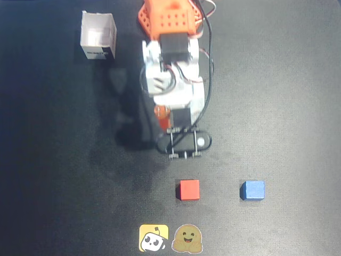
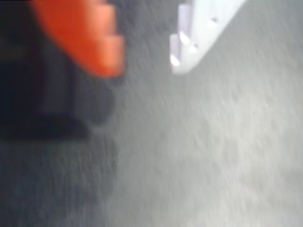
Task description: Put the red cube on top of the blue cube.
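The red cube [image 1: 189,189] rests on the dark table in the overhead view, just below the folded arm [image 1: 173,80]. About one hundred pixels to its right lies the blue cube [image 1: 252,190], apart from it. In the blurred wrist view my gripper [image 2: 144,70] is open over bare table, an orange finger [image 2: 94,42] at the left and a white finger [image 2: 194,42] at the right, nothing between them. Neither cube shows in the wrist view. From overhead the wrist hides most of the gripper, which stays above the red cube in the picture, not touching it.
A white open box [image 1: 98,36] stands at the upper left of the overhead view. Two stickers, a yellow one [image 1: 154,238] and a brown one [image 1: 187,238], lie flat at the bottom edge below the red cube. Cables run down the arm's right side.
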You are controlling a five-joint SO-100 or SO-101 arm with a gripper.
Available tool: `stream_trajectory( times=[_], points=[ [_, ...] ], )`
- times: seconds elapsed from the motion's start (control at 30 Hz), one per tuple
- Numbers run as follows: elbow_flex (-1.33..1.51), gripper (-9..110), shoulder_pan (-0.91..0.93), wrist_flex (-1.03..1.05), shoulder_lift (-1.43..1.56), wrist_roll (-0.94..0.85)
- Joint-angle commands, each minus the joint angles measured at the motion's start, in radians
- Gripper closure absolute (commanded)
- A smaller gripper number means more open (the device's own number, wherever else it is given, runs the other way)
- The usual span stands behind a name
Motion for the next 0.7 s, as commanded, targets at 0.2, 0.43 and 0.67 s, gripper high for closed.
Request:
stream_trajectory(
  times=[0.2,0.43,0.67],
  points=[
    [-0.173,80,-0.052,-0.083,-0.183,0.060],
    [-0.236,80,-0.067,-0.147,-0.288,0.075],
    [-0.296,80,-0.071,-0.175,-0.365,0.092]
  ],
)
